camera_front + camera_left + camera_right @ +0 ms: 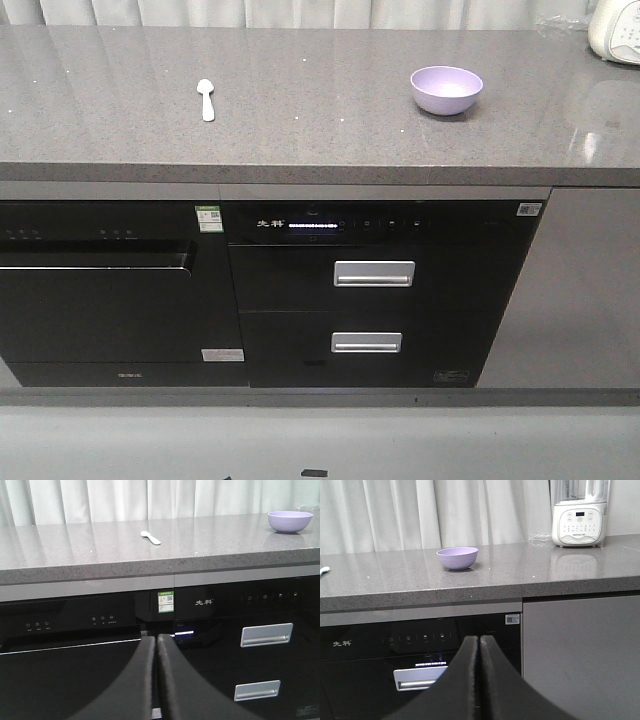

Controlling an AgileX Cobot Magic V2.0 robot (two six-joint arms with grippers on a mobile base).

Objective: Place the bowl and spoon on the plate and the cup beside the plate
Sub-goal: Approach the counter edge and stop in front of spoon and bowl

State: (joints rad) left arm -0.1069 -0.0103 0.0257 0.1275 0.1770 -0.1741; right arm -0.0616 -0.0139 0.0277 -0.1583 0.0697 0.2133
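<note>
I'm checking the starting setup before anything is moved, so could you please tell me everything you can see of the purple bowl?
The bowl is round and lavender-purple, smooth and glossy like plastic, with a plain rim and a narrower base. It stands upright and looks empty. It rests on the grey speckled countertop, well apart from the spoon. Nothing but the countertop touches it.
</note>
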